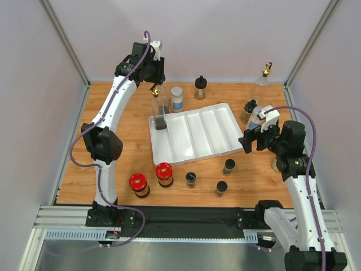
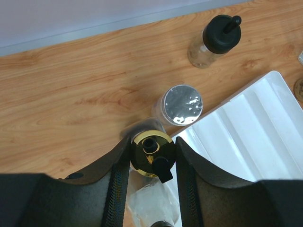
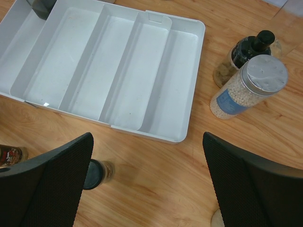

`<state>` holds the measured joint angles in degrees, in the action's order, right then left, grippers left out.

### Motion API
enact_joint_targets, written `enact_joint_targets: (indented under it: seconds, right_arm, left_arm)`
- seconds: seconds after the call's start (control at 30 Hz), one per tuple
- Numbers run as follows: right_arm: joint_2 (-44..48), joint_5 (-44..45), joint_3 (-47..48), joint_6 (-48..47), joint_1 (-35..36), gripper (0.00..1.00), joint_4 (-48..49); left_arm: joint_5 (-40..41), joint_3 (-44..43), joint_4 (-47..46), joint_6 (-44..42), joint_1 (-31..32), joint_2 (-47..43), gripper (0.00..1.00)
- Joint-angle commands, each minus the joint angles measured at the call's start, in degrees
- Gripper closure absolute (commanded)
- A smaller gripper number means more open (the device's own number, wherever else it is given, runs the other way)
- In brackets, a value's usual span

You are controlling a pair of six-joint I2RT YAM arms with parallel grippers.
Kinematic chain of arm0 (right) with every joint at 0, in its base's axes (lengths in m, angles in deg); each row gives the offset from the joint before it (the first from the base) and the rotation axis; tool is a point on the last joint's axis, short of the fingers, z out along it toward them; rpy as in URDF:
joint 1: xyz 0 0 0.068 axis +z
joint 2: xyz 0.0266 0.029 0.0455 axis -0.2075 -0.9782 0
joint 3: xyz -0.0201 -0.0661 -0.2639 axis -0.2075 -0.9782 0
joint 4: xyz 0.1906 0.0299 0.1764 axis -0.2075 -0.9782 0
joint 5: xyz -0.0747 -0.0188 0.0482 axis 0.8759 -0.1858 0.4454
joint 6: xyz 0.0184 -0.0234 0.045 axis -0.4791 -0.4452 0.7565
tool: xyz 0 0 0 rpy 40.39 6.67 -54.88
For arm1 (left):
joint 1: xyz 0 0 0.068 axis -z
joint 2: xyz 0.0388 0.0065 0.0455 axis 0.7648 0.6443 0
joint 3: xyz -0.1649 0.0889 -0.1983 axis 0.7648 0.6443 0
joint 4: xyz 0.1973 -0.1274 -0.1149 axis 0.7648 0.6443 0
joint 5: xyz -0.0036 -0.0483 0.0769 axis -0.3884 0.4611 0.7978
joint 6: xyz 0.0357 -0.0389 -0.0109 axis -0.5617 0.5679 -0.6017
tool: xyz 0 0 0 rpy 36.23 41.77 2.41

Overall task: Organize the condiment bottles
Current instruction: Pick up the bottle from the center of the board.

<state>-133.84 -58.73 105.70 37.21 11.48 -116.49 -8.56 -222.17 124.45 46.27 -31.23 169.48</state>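
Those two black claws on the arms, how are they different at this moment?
The left gripper is shut on the gold cap of a tall clear bottle; the right gripper is wide open, holding nothing. The left one is over the far left corner of the tray, where that bottle stands just outside it; the right one hovers by the tray's right side. Both have two black fingers.

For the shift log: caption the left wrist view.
Left tool clamps gold-capped bottle by the white tray corner; silver-lidded jar beyond.
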Motion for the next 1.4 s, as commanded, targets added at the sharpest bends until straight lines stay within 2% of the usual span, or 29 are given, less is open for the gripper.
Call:
enact_joint_targets:
  seconds: [0.0, 0.1, 0.8, 1.37]
  right_arm:
    - [0.1, 0.6, -0.2, -0.5, 0.2, 0.0, 1.2]
    - [0.1, 0.8, -0.2, -0.5, 0.2, 0.0, 1.0]
    - [-0.1, 1.2, -0.2, -0.6, 0.2, 0.0, 1.3]
    - [0.1, 1.1, -0.2, -0.6, 0.2, 0.0, 1.2]
  left_arm:
    - [-0.1, -2.6, -3.5, 1.0, -0.4, -1.5, 0.95]
    - [-0.1, -2.7, -4.6, 1.5, -0.5, -2.1, 1.0]
    - [0.0, -1.9, -4.9, 1.4, -3.8, -5.4, 1.0]
    - [0.8, 9.7, -7.3, 0.5, -7.8, -14.1, 1.0]
